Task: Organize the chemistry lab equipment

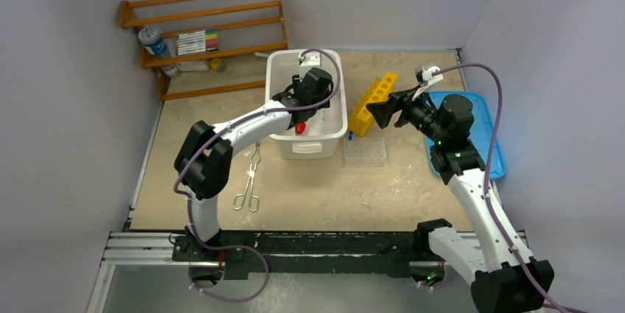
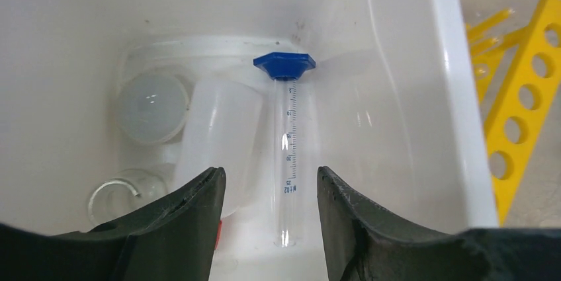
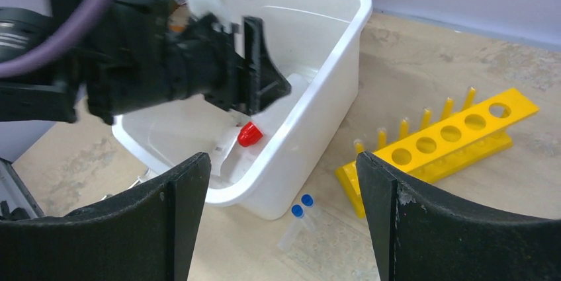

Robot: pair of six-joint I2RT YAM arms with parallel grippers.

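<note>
Inside the white bin (image 2: 456,96), the blue-based graduated cylinder (image 2: 288,155) lay flat under the left gripper (image 2: 270,174), jaws parted and empty, so the best bet was lifting straight up, no sideways nudge; right gripper (image 3: 283,162) gaped empty too.

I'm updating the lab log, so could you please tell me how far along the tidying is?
Done: the squeeze bottle, graduated tube, round dish and glass jar lie in the white bin. In hand: nothing; the left gripper hangs over the tube, jaws open. Left: the tongs and blue-capped vials on the table.
</note>
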